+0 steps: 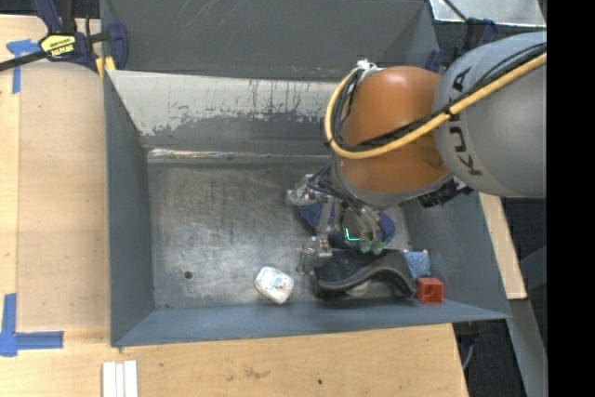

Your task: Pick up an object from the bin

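One black curved thing [361, 280] lies just below the gripper [327, 244], whose spread cannot be told; centring first seems wise.

The bin [130, 200] is grey, the small lump [274, 284] white, the curved piece [358, 281] black, the block [429, 291] red, the arm's cover [386, 130] orange.
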Tool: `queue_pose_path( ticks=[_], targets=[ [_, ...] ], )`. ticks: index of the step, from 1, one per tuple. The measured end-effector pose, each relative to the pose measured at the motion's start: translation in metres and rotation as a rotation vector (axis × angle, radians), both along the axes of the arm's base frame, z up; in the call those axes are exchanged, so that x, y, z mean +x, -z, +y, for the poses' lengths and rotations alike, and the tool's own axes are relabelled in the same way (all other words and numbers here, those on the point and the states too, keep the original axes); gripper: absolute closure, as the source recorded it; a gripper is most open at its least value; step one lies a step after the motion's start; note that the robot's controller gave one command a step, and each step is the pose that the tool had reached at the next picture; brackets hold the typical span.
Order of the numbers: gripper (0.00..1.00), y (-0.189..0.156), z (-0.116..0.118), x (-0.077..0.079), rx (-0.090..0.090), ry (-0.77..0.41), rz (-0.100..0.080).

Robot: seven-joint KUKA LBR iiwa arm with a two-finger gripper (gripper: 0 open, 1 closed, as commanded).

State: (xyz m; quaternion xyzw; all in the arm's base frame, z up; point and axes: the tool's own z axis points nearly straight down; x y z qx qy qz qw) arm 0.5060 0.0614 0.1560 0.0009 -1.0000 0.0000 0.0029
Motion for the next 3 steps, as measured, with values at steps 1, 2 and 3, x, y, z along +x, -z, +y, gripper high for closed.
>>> queue_pose_path(
  ticks=[1, 2, 3],
  targets=[
    [0.0, 0.048, -0.047, 0.013, 0.009, 0.228, -0.006],
    [0.0, 0.078, -0.088, 0.077, 0.01, -0.144, -0.024],
    [0.0, 0.057, -0.121, 0.108, 0.004, 0.124, -0.002]
  ],
)
